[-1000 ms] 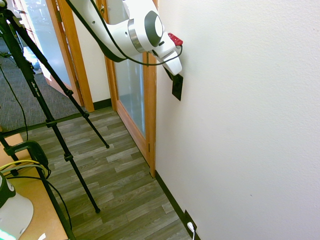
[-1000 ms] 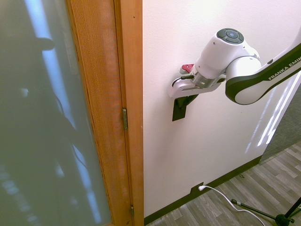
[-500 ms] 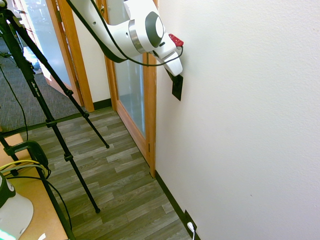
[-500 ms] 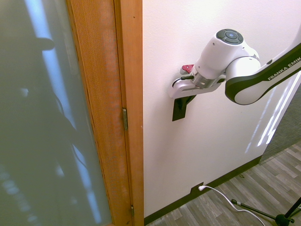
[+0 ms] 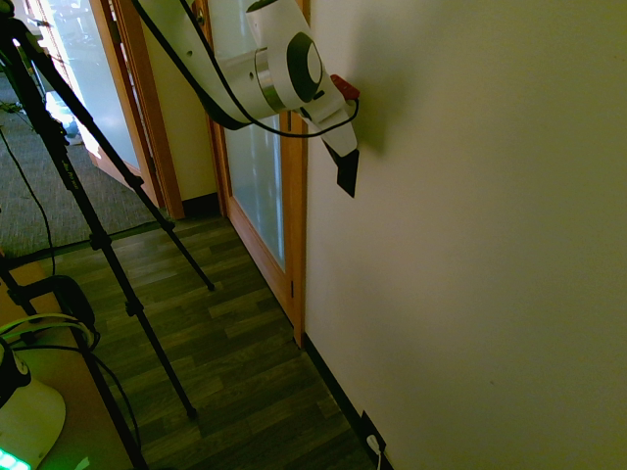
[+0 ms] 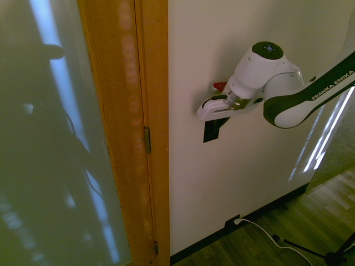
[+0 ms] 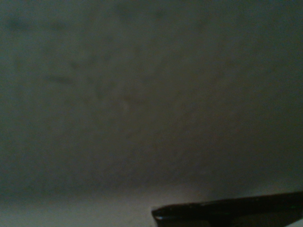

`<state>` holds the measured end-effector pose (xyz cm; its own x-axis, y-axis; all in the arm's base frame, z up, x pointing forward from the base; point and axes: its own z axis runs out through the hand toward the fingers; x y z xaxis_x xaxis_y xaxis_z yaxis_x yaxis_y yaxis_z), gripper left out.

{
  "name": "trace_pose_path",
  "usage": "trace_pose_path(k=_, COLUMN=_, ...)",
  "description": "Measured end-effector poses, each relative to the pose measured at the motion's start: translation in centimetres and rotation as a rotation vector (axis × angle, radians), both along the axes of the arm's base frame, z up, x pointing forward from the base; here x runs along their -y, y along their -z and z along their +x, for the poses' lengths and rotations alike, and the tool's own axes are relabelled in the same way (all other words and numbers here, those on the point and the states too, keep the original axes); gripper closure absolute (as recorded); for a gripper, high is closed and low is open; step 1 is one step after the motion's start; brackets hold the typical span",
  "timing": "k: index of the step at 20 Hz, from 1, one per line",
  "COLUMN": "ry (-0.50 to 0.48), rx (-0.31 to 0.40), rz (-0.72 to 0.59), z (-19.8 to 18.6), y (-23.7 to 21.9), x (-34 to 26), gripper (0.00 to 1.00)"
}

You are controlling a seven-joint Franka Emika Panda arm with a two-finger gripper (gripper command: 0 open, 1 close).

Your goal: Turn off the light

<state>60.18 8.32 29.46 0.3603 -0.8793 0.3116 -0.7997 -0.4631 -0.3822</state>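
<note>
Switch plate (image 5: 348,170) sits just under claw (image 5: 340,149).

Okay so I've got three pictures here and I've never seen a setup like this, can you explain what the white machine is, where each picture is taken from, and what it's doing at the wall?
The white machine is a robot arm. Two pictures come from cameras standing in the room, on opposite sides of it; the third comes from a camera on its wrist. Its gripper is up against a small black switch plate on the wall, beside a wooden door frame. I cannot tell whether the gripper is open or shut. The wrist picture is dark and blurred: wall, plus a dark edge I cannot identify. Low down, a black socket plate holds a white plug.
</note>
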Motion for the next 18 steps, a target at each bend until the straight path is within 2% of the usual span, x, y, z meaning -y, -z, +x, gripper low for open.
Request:
trace_pose_path(k=4, ry=0.009, rx=0.025, rz=0.004, z=-0.4, y=-0.3, x=0.0, gripper=1.00)
trace_pose_path(k=8, ry=0.015, rx=0.074, rz=0.005, z=-2.5, y=-2.9, x=0.4, gripper=1.00)
trace_pose_path(k=14, ry=0.030, rx=0.085, rz=0.009, z=-9.4, y=-5.9, x=-0.1, gripper=1.00)
trace_pose_path(k=18, ry=0.056, rx=0.033, rz=0.037, z=-14.7, y=-5.8, x=-1.7, gripper=1.00)
